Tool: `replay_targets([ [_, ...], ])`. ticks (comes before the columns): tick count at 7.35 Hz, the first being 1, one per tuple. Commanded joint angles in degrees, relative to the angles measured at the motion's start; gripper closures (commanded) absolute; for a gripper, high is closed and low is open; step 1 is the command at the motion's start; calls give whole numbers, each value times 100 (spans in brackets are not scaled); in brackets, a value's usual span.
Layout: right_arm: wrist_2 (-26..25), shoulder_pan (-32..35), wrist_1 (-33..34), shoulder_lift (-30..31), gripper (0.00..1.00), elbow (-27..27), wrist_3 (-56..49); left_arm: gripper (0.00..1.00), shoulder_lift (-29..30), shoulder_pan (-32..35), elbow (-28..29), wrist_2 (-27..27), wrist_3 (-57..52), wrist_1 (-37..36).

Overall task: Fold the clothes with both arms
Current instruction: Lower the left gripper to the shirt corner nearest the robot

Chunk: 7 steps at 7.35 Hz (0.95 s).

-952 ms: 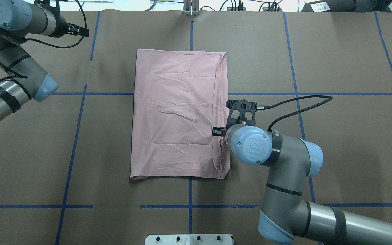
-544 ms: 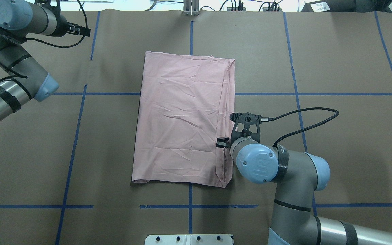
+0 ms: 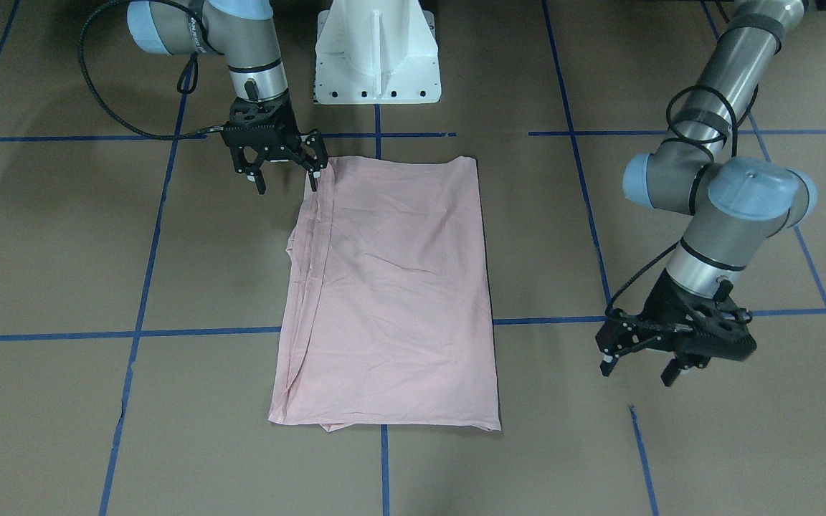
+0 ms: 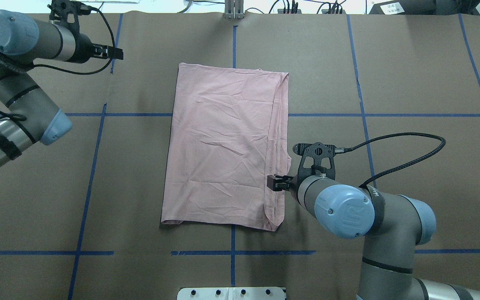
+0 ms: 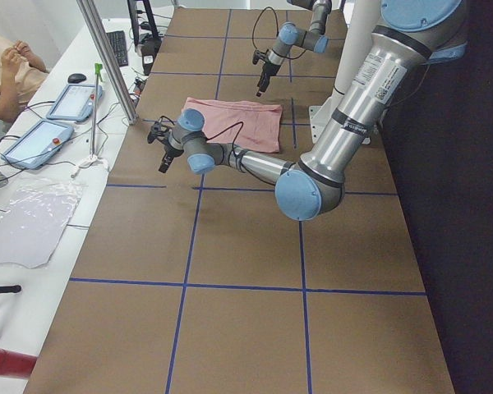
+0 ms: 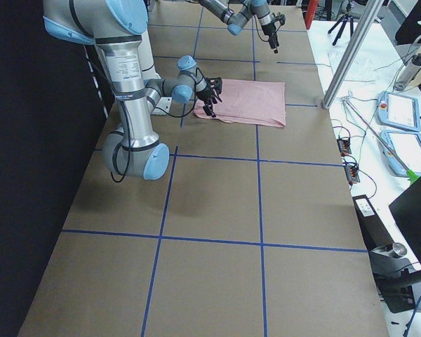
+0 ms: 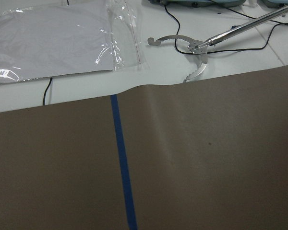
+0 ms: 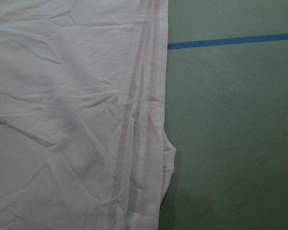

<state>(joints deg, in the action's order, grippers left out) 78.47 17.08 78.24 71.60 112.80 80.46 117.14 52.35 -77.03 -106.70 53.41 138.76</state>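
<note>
The pale pink T-shirt [image 4: 223, 146] lies folded into a tall rectangle at the table's middle, plain side up; the print is hidden. It also shows in the front view [image 3: 391, 287] and fills the left of the right wrist view [image 8: 62, 120], where its layered hemmed edges show. My right gripper [image 3: 286, 183] is open and low at the shirt's right edge near the near corner, with one fingertip [image 3: 312, 180] at the fabric; it also shows from overhead [image 4: 275, 182]. My left gripper [image 3: 639, 367] is open and empty over bare table, far left of the shirt, and also shows from overhead [image 4: 113, 52].
The white pedestal [image 3: 377, 50] stands at the table's near edge. Blue tape lines [image 4: 232, 41] cross the brown table cover. Beyond the far edge lie cables, tablets and a plastic sheet [image 7: 53, 38]. An operator [image 5: 8, 74] sits there.
The shirt slid right and turned slightly while my right gripper moved toward the robot along its right edge. Then the shirt stayed and the gripper moved on. My left gripper shifted slightly right.
</note>
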Motion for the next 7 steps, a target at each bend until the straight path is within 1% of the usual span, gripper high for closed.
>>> replay_targets([
  [1,-7,-11,-2,73,0,128,5,0,-996,-837,-1650,-9,975,-251],
  [3,-51,-29,-2,64,0,119,57,0,-1709,-2073,-2698,760,2141,-401],
  [4,-60,-46,-2,64,0,119,75,0,-1747,-2671,-2982,1200,2643,-837],
  [5,-69,-47,-2,64,0,119,75,6,-1678,-3139,-3132,1500,3144,-1250],
  [6,-69,-55,-2,64,0,119,75,25,-1573,-3422,-3125,1729,3436,-1533],
  [7,-69,-55,-2,64,0,111,84,37,-1511,-3529,-3125,1740,3439,-1823],
])
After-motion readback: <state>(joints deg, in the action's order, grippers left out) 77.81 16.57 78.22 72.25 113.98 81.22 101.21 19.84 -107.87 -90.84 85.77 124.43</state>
